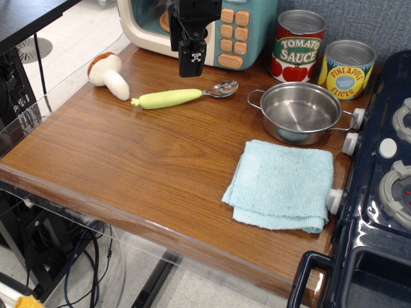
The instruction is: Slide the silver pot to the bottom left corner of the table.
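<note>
Brown wood-grain surface (148, 160): shallow round shiny steel pot (302, 112) far right, beside folded light-blue cloth (279, 186). Black hand (192, 64) above far edge, closure indeterminate.

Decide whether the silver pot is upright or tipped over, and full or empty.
Upright and empty: the silver pot sits flat on the table with its rim facing up, and its bare shiny bottom is visible inside.

1. One silver pot (300, 111), at 2 o'clock.
2. Two labelled cans (297, 45), at 1 o'clock.
3. One blue cloth (282, 184).
4. One spoon (183, 95), at 12 o'clock.
5. One toy mushroom (109, 74), at 10 o'clock.
6. One toy microwave (232, 29).
7. One toy stove (379, 192), at 3 o'clock.
</note>
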You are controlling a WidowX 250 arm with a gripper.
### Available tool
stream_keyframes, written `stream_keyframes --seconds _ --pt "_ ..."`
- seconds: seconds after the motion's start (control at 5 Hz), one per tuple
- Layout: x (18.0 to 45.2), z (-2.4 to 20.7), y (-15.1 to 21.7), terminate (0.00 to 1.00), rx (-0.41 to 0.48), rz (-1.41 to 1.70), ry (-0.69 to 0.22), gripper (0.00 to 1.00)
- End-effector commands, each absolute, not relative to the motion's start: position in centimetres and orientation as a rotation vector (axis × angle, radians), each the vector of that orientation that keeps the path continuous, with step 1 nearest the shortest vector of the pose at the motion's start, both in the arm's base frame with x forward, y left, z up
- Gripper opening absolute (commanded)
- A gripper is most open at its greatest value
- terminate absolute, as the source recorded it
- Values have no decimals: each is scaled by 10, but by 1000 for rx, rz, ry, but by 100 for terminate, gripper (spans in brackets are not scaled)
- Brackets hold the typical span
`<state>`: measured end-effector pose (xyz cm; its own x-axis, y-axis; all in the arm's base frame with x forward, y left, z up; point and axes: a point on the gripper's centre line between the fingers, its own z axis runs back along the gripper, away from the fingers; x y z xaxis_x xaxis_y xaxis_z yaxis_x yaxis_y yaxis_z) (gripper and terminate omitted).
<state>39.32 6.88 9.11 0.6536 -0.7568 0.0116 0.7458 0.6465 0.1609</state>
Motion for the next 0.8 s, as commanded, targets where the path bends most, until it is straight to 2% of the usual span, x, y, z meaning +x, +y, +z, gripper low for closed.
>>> stream_keyframes --seconds 0.0,0.4,0.6 --pt "393 91 69 0 147 -856 -80 100" --pt "398 96 50 0 144 -1023 -105 100" --pt "400 113 30 0 189 -1157 -169 100"
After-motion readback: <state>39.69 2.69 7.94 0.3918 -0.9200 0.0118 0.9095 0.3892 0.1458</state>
